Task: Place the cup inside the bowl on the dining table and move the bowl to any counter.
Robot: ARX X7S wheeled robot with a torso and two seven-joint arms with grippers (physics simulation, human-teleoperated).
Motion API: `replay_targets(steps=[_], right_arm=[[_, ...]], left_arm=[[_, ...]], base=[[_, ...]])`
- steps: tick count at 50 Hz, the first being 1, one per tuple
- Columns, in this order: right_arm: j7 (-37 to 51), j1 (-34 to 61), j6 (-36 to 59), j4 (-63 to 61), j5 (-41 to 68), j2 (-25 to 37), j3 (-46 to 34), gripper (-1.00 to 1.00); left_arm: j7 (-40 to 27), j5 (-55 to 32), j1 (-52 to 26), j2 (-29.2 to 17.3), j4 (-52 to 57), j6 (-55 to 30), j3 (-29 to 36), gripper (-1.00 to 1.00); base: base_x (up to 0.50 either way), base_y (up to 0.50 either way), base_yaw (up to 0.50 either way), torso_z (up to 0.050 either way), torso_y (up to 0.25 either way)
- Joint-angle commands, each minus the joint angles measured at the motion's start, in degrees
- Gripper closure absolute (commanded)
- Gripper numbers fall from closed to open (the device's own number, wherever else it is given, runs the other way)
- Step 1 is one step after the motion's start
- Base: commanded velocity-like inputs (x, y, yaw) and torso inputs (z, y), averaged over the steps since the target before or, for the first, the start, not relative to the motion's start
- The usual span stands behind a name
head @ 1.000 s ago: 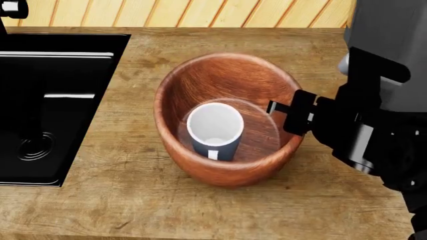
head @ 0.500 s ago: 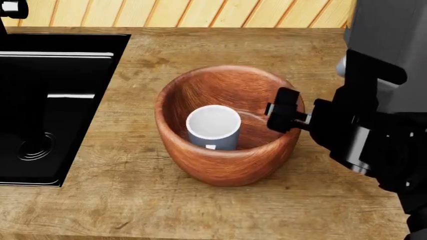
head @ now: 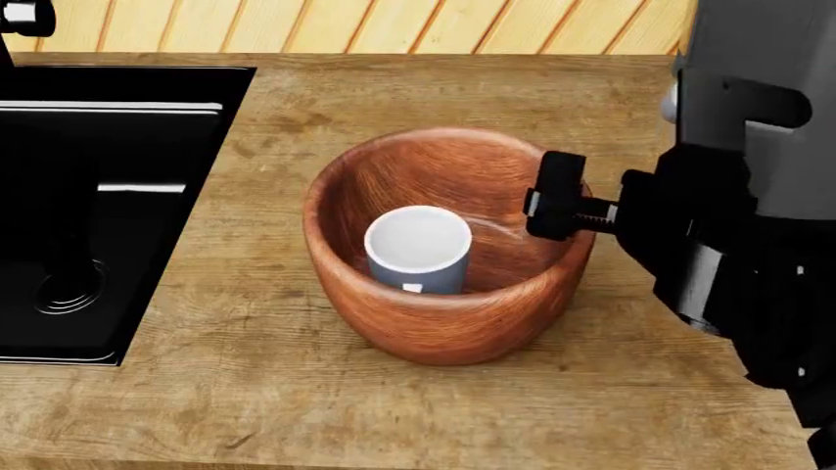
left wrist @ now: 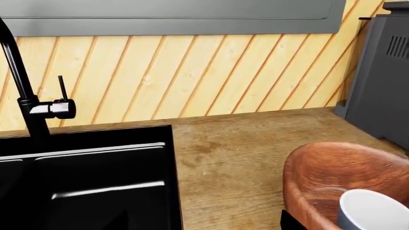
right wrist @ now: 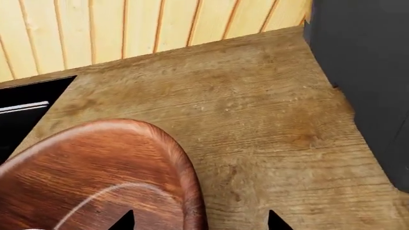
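From the left wrist camera, the counter [left wrist: 243, 158] is rough brown plank, its grain running past a black inset sink [left wrist: 83, 182] with a thin black tap [left wrist: 26, 91]. Behind it rises a wall of slanted pale wood panelling [left wrist: 191, 76], and a grey appliance [left wrist: 380, 76] stands at the far end. The bowl [left wrist: 332, 177], thick-rimmed reddish wood, sits on the planks with the pale rim of the cup [left wrist: 374, 213] inside it. The left gripper's fingertips show at the bottom edge, spread apart.

From the head camera, the bowl [head: 444, 313] stands upright on the counter [head: 261, 392], beside the sink [head: 92, 196] but apart from it. The cup [head: 418, 250], blue-grey with a white interior, stands inside it. The right gripper [head: 565, 201] is at the bowl's rim; whether it pinches the rim I cannot tell.

From the right wrist camera, two dark fingertips [right wrist: 125, 221] straddle the bowl's rim [right wrist: 185, 191], spread wide with a gap on either side.
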Motion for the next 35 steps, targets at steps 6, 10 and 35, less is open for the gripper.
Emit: replay_targets(steps=[6,10,35], right_arm=[[8.98,-3.18,-1.3,-26.22,-7.32,9.65,-4.81,-1.0],[13.61,-3.71,0.05,-31.33,-6.43,12.13,-4.24,-1.0],[21.31,11.58,13.16,-48.3,11.86,23.6,5.7,-1.0]], left_arm=[[-0.27,0.19,-0.82,0.66,-0.07,0.04,0.45,-1.0],[-4.43,-0.49,-2.85,0.79,1.51,-1.86,0.41,-1.0],[-13.67,-10.27,-15.71,-0.51,3.26,-11.95,-0.87,-1.0]], base=[[0.0,0.0,0.0,0.0,0.0],[0.0,0.0,0.0,0.0,0.0],[0.0,0.0,0.0,0.0,0.0]])
